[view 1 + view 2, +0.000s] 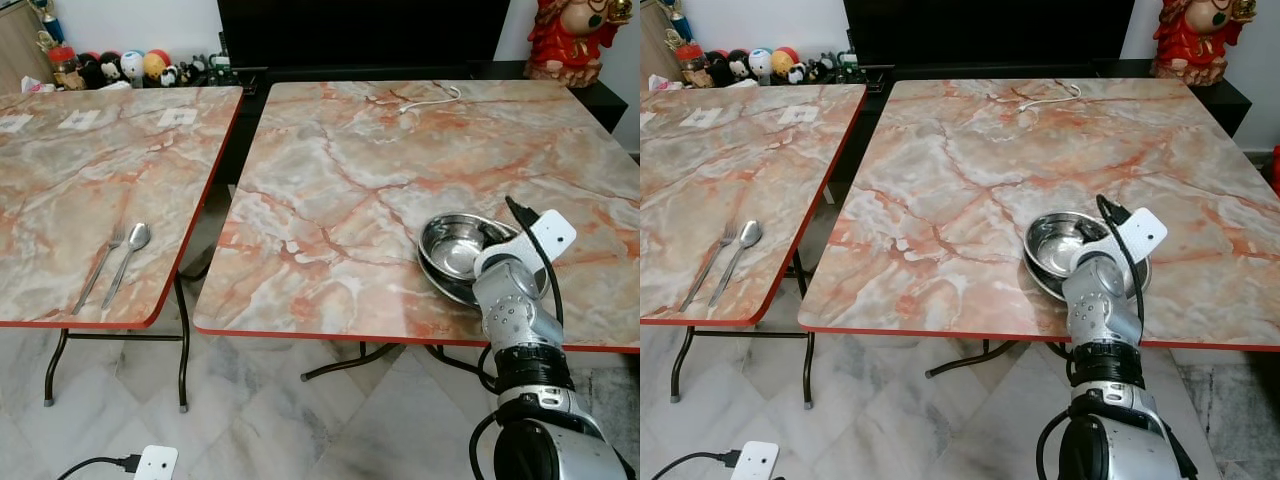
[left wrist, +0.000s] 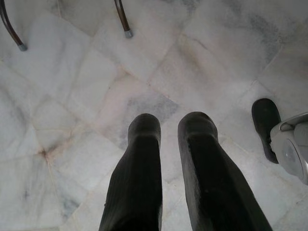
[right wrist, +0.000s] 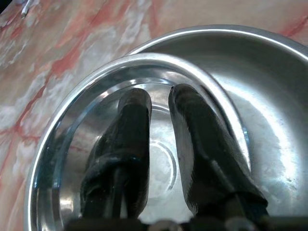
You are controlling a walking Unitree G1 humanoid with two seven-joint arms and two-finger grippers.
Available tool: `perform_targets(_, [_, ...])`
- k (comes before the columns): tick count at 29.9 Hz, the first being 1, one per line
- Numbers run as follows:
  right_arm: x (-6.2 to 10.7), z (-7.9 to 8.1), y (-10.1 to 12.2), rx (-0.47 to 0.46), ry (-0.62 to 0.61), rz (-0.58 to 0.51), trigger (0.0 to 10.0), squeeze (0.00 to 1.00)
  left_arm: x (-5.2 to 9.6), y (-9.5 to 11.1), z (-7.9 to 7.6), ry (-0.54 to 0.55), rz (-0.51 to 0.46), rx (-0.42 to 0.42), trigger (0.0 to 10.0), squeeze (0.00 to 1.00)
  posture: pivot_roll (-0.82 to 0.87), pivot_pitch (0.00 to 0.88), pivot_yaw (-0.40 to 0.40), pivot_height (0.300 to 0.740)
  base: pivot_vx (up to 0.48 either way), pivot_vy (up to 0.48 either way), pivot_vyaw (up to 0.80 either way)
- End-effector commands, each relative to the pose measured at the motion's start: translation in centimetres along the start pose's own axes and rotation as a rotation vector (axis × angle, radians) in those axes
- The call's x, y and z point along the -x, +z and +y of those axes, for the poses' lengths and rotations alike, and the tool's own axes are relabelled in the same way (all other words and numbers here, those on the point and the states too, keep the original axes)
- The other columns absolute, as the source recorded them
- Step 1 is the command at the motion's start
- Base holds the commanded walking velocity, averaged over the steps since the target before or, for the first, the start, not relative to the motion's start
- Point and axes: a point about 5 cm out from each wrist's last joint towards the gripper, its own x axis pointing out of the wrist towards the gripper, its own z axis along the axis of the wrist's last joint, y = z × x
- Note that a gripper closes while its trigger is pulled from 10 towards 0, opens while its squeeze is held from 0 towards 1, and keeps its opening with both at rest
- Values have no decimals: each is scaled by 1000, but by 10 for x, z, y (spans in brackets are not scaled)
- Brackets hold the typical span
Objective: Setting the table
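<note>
A steel bowl [image 1: 452, 243] sits inside a wider steel plate [image 1: 432, 272] near the front right edge of the right marble table [image 1: 340, 190]. My right arm reaches over that edge. The right gripper [image 3: 160, 94] is down inside the bowl [image 3: 96, 125], fingers close together with nothing between them, and the plate [image 3: 269, 96] lies beyond the bowl's rim. A fork [image 1: 100, 266] and a spoon [image 1: 130, 246] lie side by side near the front of the left table [image 1: 90, 170]. My left gripper [image 2: 168, 122] hangs idle over the floor, fingers nearly together.
A narrow gap separates the two tables. A white cable [image 1: 428, 98] lies at the right table's far edge. Paper labels [image 1: 178, 117] rest on the left table. Small toys [image 1: 130, 66] and a red figurine [image 1: 565, 40] stand at the back. The white camera mount on my left wrist is above the floor.
</note>
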Motion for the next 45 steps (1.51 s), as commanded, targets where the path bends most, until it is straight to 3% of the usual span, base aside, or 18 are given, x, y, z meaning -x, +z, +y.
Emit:
perform_targets(1, [-1, 1, 3, -7, -12, 1, 10000, 0, 2, -5, 6, 8, 23, -2, 10000, 0, -62, 44, 77, 740, 0, 0, 0])
perform_targets(17, [-2, -6, 9, -17, -59, -22, 10000, 0, 2, -6, 3, 3, 26, -4, 10000, 0, -63, 44, 81, 740, 0, 0, 0])
perform_targets(33, [-1, -7, 12, -11, -72, -44, 10000, 0, 4, -10, 15, 15, 41, -6, 10000, 0, -65, 45, 81, 740, 0, 0, 0])
perform_targets(39, [2, -2, 13, 7, -32, -77, 10000, 0, 4, -11, 12, 12, 42, -5, 10000, 0, -66, 45, 82, 740, 0, 0, 0])
perform_targets(45, [13, 11, 20, 64, 58, -181, 10000, 0, 3, -11, 8, 8, 46, -5, 10000, 0, -69, 47, 83, 740, 0, 0, 0])
